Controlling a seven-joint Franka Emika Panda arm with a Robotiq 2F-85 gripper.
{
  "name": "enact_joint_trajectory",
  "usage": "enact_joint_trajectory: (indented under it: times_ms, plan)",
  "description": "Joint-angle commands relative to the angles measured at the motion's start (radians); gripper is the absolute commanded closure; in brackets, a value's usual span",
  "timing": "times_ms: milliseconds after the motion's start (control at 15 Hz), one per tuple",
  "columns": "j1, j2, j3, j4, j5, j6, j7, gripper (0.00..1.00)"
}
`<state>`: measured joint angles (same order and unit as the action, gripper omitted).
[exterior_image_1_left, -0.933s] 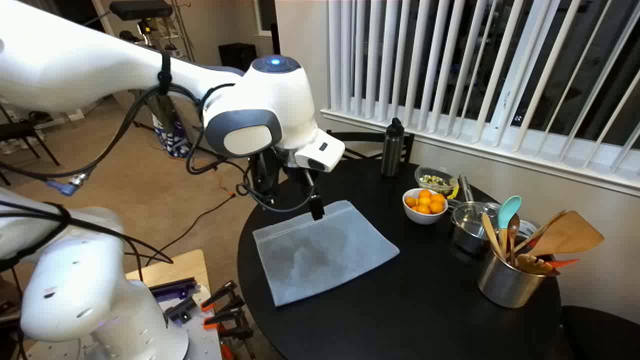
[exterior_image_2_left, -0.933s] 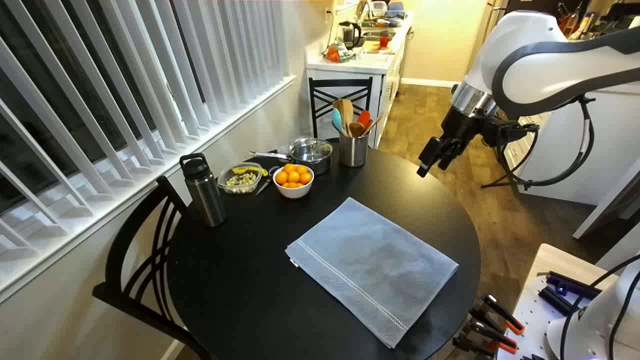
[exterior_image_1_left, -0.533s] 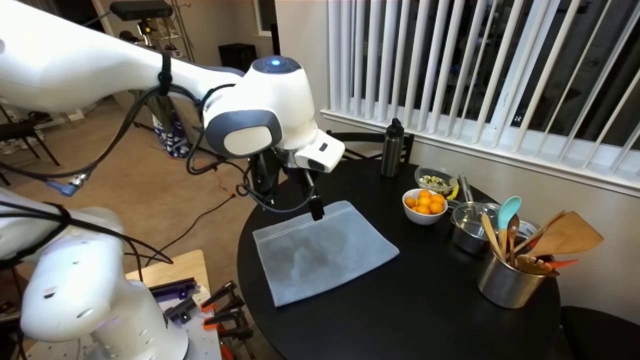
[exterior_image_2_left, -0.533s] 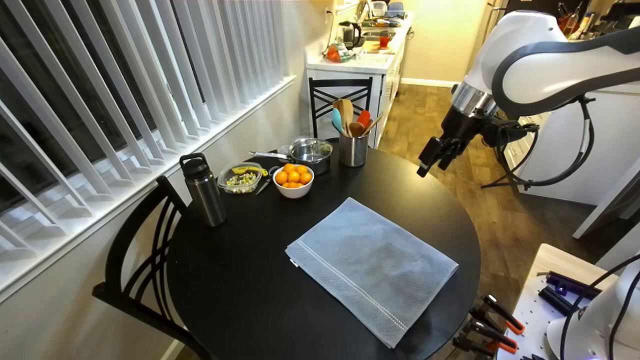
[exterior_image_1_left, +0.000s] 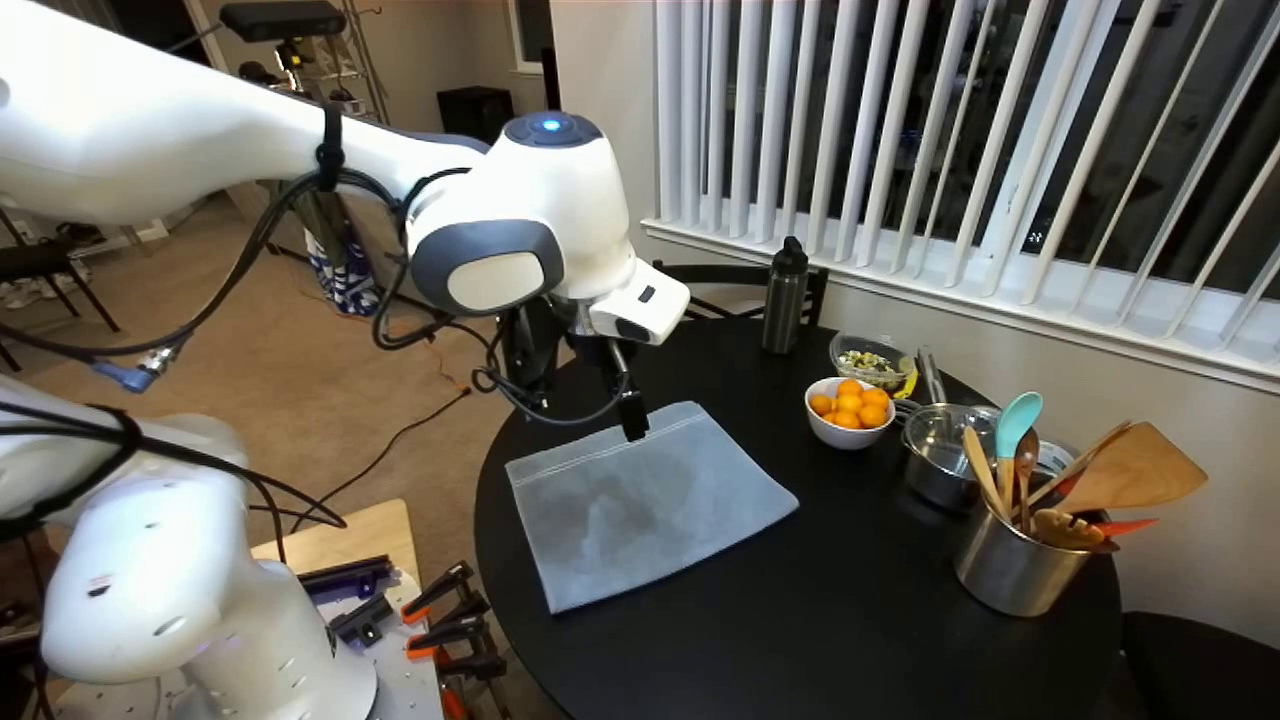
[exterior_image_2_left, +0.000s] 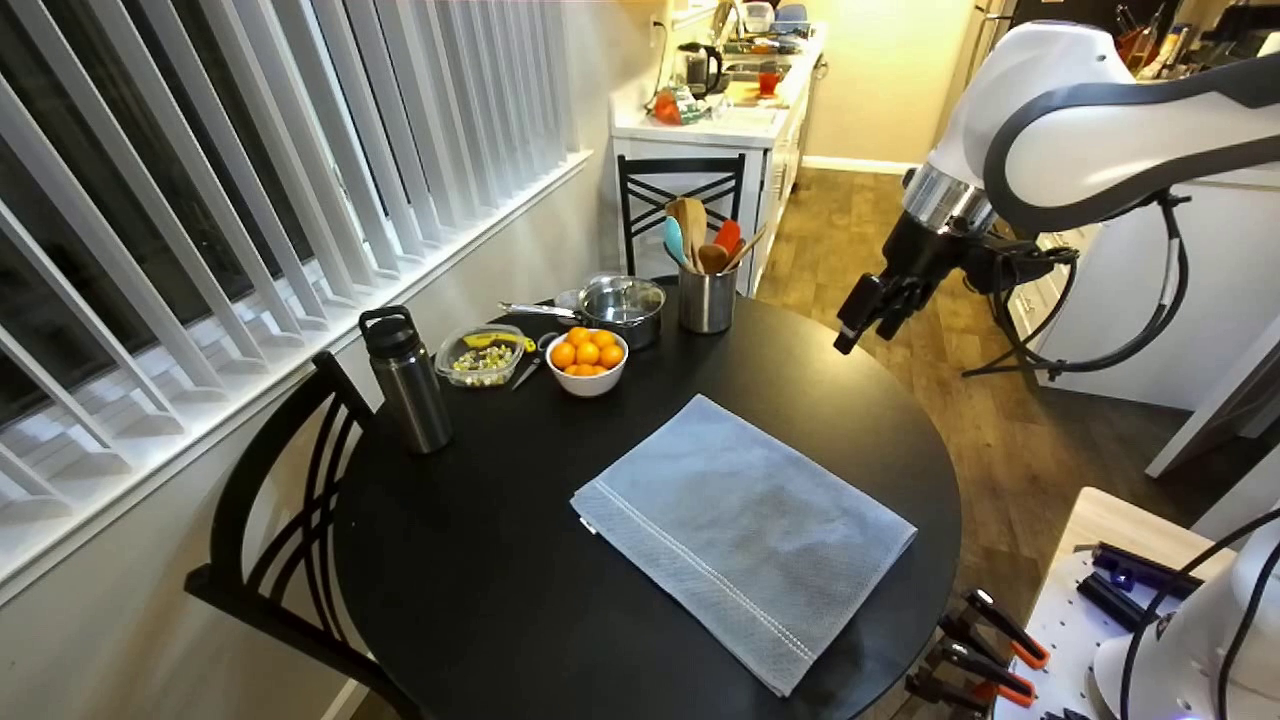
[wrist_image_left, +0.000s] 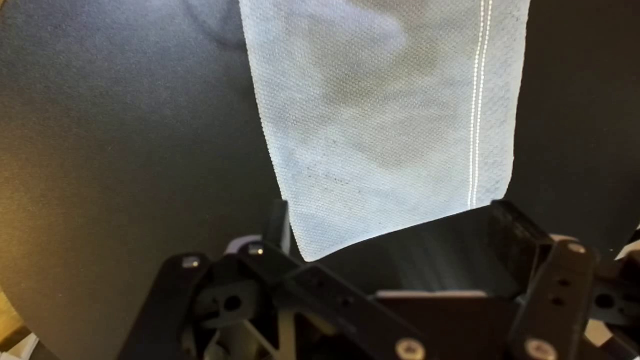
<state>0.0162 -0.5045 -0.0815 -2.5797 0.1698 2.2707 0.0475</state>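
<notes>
My gripper (exterior_image_1_left: 583, 408) is open and empty, held above the table edge; it also shows in an exterior view (exterior_image_2_left: 866, 332). In the wrist view its two black fingers (wrist_image_left: 390, 205) stand wide apart. The nearest thing is a folded grey-blue cloth (exterior_image_1_left: 650, 510) with a double white stitch line near one edge. It lies flat on the round black table (exterior_image_1_left: 820, 620), and shows also in an exterior view (exterior_image_2_left: 740, 530). In the wrist view the cloth (wrist_image_left: 390, 125) has its near end below and between the fingers, apart from them.
On the table stand a white bowl (exterior_image_2_left: 588, 384) of oranges, a clear food container (exterior_image_2_left: 480, 358), a steel pot (exterior_image_2_left: 640, 325) with its handle, a steel utensil holder (exterior_image_2_left: 706, 302) and a tall bottle (exterior_image_2_left: 412, 390). A black chair (exterior_image_2_left: 235, 500) stands by the window. Clamps (exterior_image_1_left: 450, 620) sit by the robot base.
</notes>
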Motion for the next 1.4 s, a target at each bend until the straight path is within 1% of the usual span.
enact_joint_trajectory:
  times_ms: [0, 133, 200, 400, 533, 600, 667, 800, 933, 1067, 1133, 1333]
  plan:
    - [-0.014, -0.002, 0.013, 0.003, 0.012, -0.004, 0.006, 0.00]
    - [-0.009, -0.010, 0.011, -0.032, 0.064, 0.035, 0.048, 0.00]
    - [-0.006, -0.007, 0.014, -0.065, 0.108, 0.061, 0.091, 0.00]
    - [0.008, 0.023, 0.019, -0.114, 0.196, 0.115, 0.112, 0.00]
    - [0.009, 0.078, 0.030, -0.086, 0.232, 0.156, 0.145, 0.00]
    - [-0.003, 0.132, 0.047, -0.032, 0.212, 0.151, 0.180, 0.00]
    - [-0.013, 0.165, 0.062, -0.003, 0.189, 0.154, 0.210, 0.00]
    - [-0.063, 0.277, 0.123, 0.105, 0.055, 0.112, 0.353, 0.00]
    - [-0.076, 0.387, 0.164, 0.210, -0.070, 0.058, 0.476, 0.00]
    - [-0.055, 0.497, 0.183, 0.309, -0.162, -0.021, 0.565, 0.00]
    - [-0.033, 0.547, 0.189, 0.353, -0.197, -0.067, 0.594, 0.00]
    - [0.037, 0.666, 0.184, 0.470, -0.288, -0.218, 0.617, 0.00]
